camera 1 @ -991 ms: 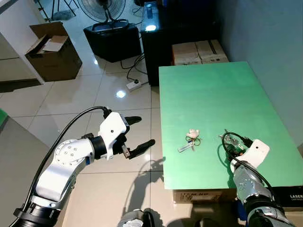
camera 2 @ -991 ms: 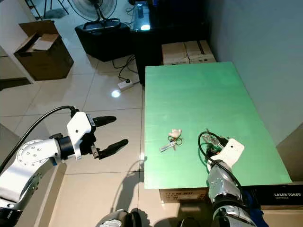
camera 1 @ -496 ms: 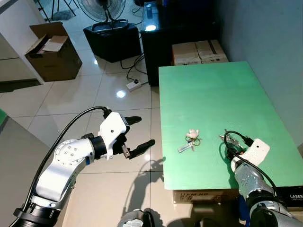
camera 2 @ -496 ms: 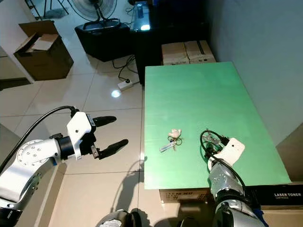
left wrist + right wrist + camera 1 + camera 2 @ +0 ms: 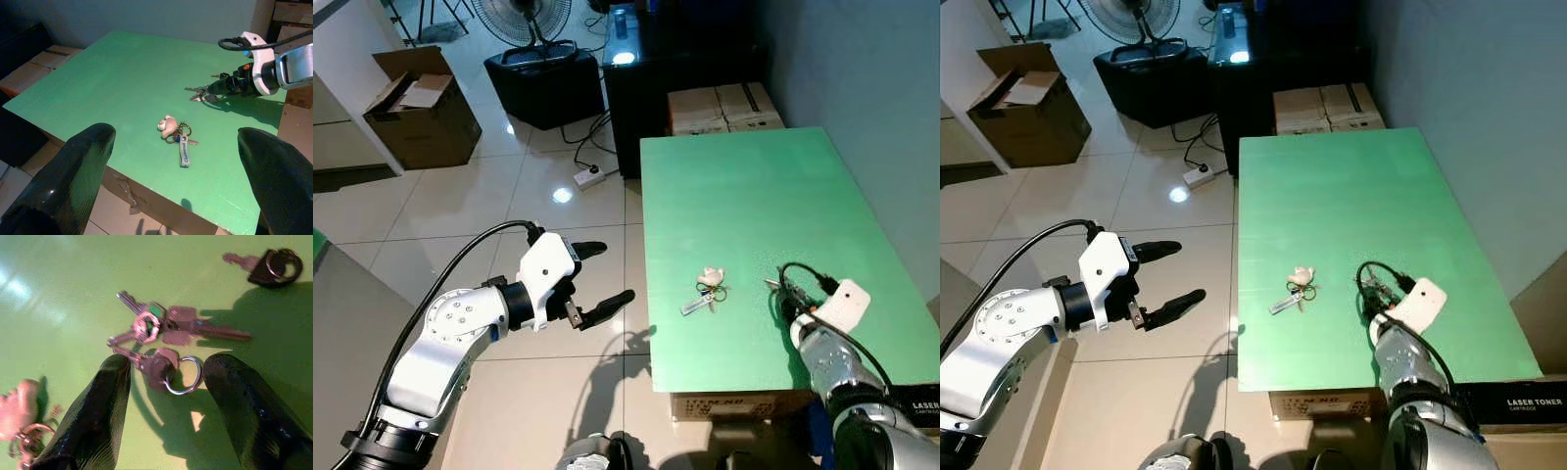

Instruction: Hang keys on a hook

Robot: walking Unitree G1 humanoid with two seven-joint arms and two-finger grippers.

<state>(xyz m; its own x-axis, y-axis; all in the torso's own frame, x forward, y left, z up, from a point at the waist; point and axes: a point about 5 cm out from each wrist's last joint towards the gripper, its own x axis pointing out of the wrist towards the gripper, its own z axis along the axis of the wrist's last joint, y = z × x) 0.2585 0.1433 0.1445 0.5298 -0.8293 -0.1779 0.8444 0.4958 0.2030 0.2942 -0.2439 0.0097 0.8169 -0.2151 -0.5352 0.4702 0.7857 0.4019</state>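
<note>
A green table [image 5: 754, 186] carries a key bunch with a pale figurine and a blue tag [image 5: 710, 289] near its front left. A second bunch of loose keys [image 5: 164, 328] lies to the right of it, and a single key on a black fob [image 5: 269, 265] lies just beyond. My right gripper [image 5: 168, 364] rests low over the second bunch, open, its fingers [image 5: 93, 426] on either side of a key ring [image 5: 183, 377]. My left gripper [image 5: 618, 269] hangs open over the floor, left of the table.
Past the table's far end stand cardboard boxes [image 5: 724, 106] and a dark cabinet [image 5: 685, 49]. A fan on a black base [image 5: 543, 69], an open carton [image 5: 416, 108] and a power strip [image 5: 590, 176] sit on the tiled floor. A grey wall [image 5: 862, 88] runs along the right.
My right wrist has shifted slightly farther along the table, over the loose keys. The left arm has not moved.
</note>
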